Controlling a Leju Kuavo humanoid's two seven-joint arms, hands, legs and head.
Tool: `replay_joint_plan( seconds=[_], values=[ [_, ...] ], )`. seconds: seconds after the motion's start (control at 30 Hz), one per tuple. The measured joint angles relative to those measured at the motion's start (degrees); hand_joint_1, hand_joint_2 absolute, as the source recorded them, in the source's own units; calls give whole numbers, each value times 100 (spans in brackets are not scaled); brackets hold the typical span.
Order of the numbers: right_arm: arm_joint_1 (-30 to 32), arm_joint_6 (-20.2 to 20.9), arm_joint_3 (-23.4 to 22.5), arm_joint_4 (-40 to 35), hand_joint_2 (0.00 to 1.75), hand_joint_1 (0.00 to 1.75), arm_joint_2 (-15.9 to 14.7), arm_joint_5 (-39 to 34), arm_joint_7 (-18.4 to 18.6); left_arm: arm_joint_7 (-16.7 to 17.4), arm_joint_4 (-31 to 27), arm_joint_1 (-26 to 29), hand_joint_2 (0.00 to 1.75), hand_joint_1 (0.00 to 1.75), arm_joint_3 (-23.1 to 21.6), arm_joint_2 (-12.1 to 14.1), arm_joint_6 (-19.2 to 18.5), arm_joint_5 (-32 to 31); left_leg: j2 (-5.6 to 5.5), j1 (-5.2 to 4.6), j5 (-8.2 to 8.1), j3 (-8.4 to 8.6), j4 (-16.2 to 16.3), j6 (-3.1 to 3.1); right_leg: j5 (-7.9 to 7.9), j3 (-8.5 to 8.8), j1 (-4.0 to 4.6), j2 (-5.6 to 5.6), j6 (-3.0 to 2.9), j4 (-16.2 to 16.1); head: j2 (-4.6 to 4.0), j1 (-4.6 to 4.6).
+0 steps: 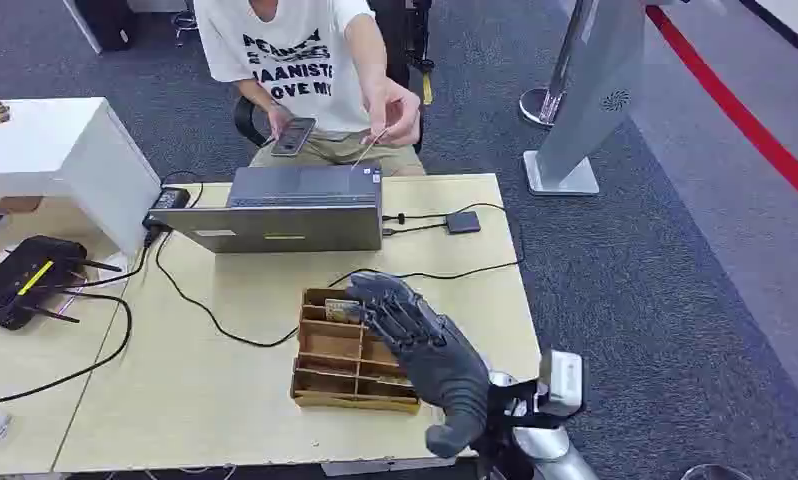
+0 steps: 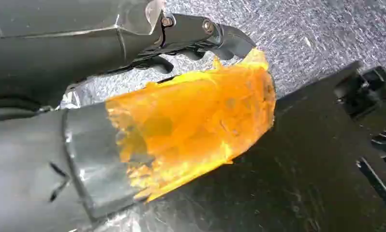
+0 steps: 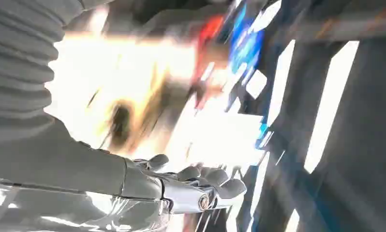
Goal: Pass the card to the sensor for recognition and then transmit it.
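Above the wooden tray (image 1: 320, 385), the right hand (image 1: 421, 353) hangs empty, fingers apart (a card (image 1: 341, 310) lies in the tray's far slot).

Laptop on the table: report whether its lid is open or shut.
Open. The laptop sits on the table, its lid up, with the screen raised.

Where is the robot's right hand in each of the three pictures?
Head view: right hand low and right of centre, over the wooden tray.
Left wrist view: not in it.
Right wrist view: right hand along the lower edge, scene badly blurred.
Shared landmark: only the hand itself.
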Motion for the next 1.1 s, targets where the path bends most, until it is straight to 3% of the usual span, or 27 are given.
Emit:
replay_joint_plan(
  seconds=[0.03, 0.17, 0.27, 0.4, 0.5, 0.67, 0.83, 1.1],
  values=[
    [-16, -258, 0, -2, 175, 0, -7, 140, 13, -11, 0, 25, 0, 0, 0, 0, 17, 28, 0, 0, 0, 0, 0, 0, 0, 0, 0, 0, 0, 0, 0, 0],
    [-103, -2198, 4, -172, 175, 0, -18, 1501, 172, -18, 0, 86, 0, 0, 0, 0, 48, 151, 0, 0, 0, -1, 0, 0, 0, 0, 0, -1, 0, 0, 0, -2],
    [-193, -3429, 15, -295, 175, 0, -18, 2444, 343, -18, -2, 106, 0, 0, 0, 0, 48, 201, 0, 0, 0, -1, 0, 0, 0, 0, 0, 0, 0, 0, 0, 0],
    [-389, -4739, 92, -365, 175, 0, -18, 3887, 725, -18, -2, 110, 0, 0, 0, -2, 16, 191, 0, 0, 0, 0, 0, 0, 0, -1, 0, 1, 0, 1, 0, -2],
    [-611, -5409, 122, -354, 175, 0, -20, 4938, 1120, -18, 0, 110, 0, 0, 0, -4, -50, 101, 1, 0, 1, 0, 0, 0, 0, 0, 0, 0, 0, 1, 0, 0],
    [-1080, -5847, 140, -116, 175, 0, -22, 6444, 1745, -9, 0, 98, 0, 0, 0, -20, -162, -35, 1, 0, 2, 1, 0, -1, 1, 0, 0, 1, 0, 2, 0, 0],
    [-1566, -5821, 164, 310, 175, 0, -22, 7592, 2246, 55, 0, 75, 0, 0, 0, -20, -251, -194, 0, 0, 6, 0, 0, 4, 3, 1, 0, -1, -1, 2, 0, 0],
    [-2282, -5683, 251, 1181, 175, 0, -46, 8463, 2605, 76, 0, 8, 0, 0, 0, -20, -372, -358, 0, 0, 7, -1, 0, 4, 5, 0, 0, 0, 1, 2, 0, 2]
  ],
)
